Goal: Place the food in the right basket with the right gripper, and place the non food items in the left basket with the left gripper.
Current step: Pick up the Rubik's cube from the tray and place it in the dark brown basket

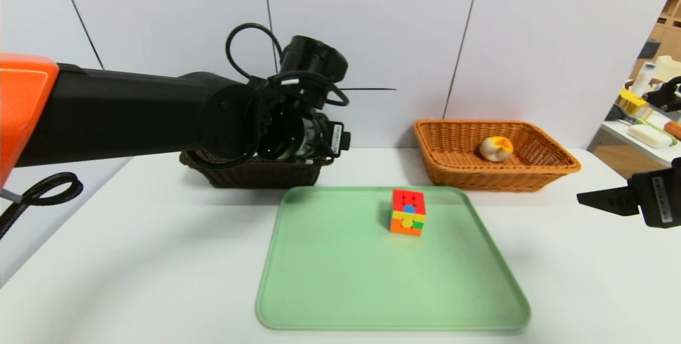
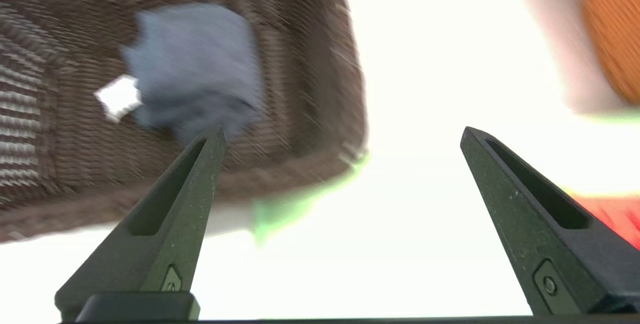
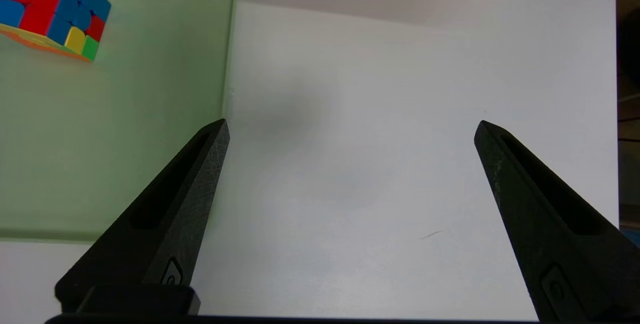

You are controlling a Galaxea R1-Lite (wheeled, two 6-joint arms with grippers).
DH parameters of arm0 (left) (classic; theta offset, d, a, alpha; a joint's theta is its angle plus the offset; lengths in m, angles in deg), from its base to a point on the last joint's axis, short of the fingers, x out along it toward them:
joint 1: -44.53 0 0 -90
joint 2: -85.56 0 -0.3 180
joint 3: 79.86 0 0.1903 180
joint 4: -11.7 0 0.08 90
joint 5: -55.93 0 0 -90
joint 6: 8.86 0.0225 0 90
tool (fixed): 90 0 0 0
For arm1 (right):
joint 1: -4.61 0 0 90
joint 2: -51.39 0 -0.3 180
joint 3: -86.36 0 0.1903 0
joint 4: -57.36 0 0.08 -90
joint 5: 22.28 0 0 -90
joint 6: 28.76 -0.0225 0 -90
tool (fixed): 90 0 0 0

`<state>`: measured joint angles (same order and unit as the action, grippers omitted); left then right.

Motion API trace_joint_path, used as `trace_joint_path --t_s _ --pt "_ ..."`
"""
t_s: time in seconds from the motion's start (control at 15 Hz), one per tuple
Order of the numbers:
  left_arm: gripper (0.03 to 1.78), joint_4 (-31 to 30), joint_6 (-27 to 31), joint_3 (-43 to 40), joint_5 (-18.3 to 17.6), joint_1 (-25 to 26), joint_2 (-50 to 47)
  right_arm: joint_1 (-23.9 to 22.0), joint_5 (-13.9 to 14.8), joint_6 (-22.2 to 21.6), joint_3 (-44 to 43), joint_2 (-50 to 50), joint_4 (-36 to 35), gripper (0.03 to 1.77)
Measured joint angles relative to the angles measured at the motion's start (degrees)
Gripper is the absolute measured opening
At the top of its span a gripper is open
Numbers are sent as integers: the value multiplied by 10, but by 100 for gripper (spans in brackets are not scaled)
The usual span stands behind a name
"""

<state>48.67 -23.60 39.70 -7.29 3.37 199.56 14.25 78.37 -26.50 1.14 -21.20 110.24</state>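
The left arm point(image 1: 133, 115) is clad in matte black, with an orange shell segment point(image 1: 24, 105) at its near end. Black cables point(image 1: 250, 49) are looped above its wrist, and a braided black cable point(image 1: 37, 195) is seen below. Tapered black fingers point(image 2: 165, 214) with slotted recesses and small screws are fitted to both grippers. A white barcode label point(image 1: 661, 198) is carried on the right gripper's black housing.

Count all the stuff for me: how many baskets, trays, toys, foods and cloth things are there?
Baskets: 2, the dark brown basket and the orange basket
Trays: 1, the green tray
Toys: 1, the puzzle cube
Foods: 1, the round bun
Cloth things: 1, the grey-blue bundle in the dark basket
Total: 6
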Motion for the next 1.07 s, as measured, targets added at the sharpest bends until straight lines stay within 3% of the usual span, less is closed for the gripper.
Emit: trace_joint_path --t_s 0.33,0.8,1.07 --pt "169 26 0 12 9 -77 8 -2 1 -1 20 20 0 170" --pt "169 42 -16 59 10 -102 53 -7 7 -2 32 34 3 170" --pt "169 93 -44 121 11 -125 84 -7 7 -2 45 36 3 170"
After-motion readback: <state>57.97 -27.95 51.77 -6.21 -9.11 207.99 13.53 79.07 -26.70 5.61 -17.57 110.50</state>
